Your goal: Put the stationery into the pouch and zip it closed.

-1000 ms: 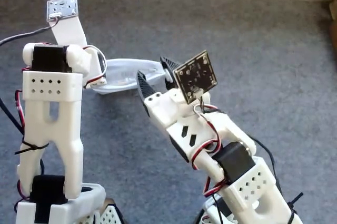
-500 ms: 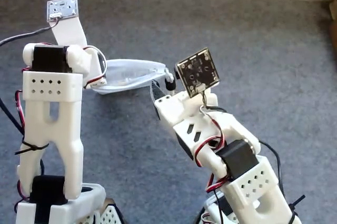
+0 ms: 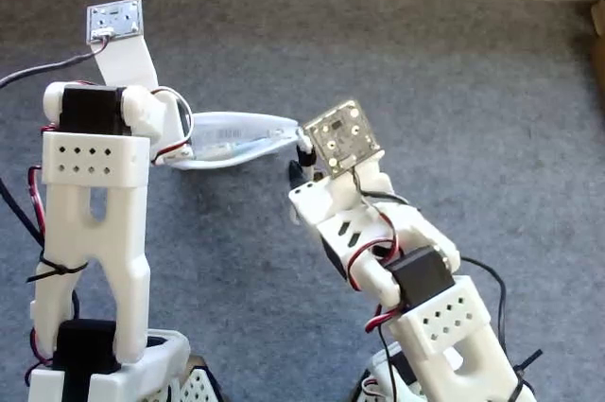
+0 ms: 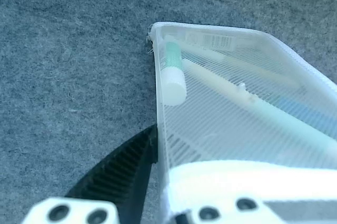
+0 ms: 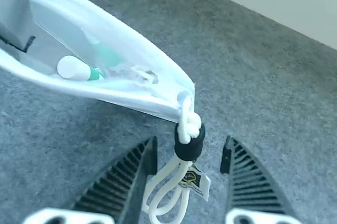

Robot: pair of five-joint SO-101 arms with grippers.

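A: High view: the pouch (image 3: pixel 236 142) sat between the arms over grey carpet (image 3: pixel 473 90), with the right claw (image 3: pixel 301 164) at its zip end.

B: Left wrist: the left claw (image 4: pixel 158 150) was clamped on the pouch. Glue stick (image 4: pixel 172 74) and pen (image 4: pixel 253 103) were inside. The mesh looked thin and light, likely to buckle.

A: Right wrist: the right claw gaped empty astride the zip pull (image 5: pixel 188 139). That was judged the best hold.

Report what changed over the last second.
The right gripper lowered and drew back slightly at the tip of the pouch; its open jaws now flank the zipper pull. The left gripper stayed clamped on the pouch, which barely shifted.
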